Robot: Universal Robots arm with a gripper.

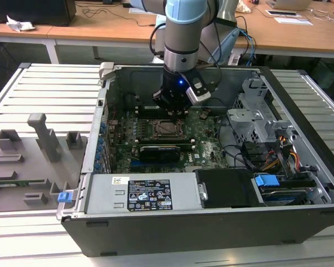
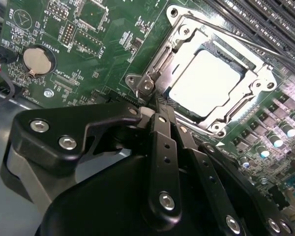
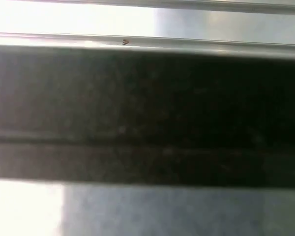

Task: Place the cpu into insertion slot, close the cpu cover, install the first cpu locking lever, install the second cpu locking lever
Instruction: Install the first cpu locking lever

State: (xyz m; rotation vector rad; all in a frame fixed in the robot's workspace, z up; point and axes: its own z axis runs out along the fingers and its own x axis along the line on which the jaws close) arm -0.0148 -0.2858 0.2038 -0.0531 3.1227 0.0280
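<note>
Silver metal frames the cpu (image 2: 202,84) in the second wrist view: the chip lies flat in the insertion slot (image 2: 265,64), and the cpu cover (image 2: 160,61) is down over its edges, the pale top showing through the square cut-out. A thin locking lever (image 2: 246,44) runs along the far edge of the socket; whether it is latched cannot be told.

The gripper (image 2: 155,109) has its black fingers (image 2: 163,132) drawn close together, their tips at the cover's corner near a screw; the contact itself is hidden, so what they grasp, if anything, cannot be told.

In the exterior view the gripper (image 1: 175,109) hangs inside the open case (image 1: 300,105), with the socket and cpu (image 1: 168,128) at six o'clock from it, just beside. A black graphics card (image 1: 161,151) lies at six o'clock from the socket. A grey fixture (image 1: 42,136) stands outside the case, at nine o'clock.

The first wrist view gives a dark blurred band, probably the case wall.
</note>
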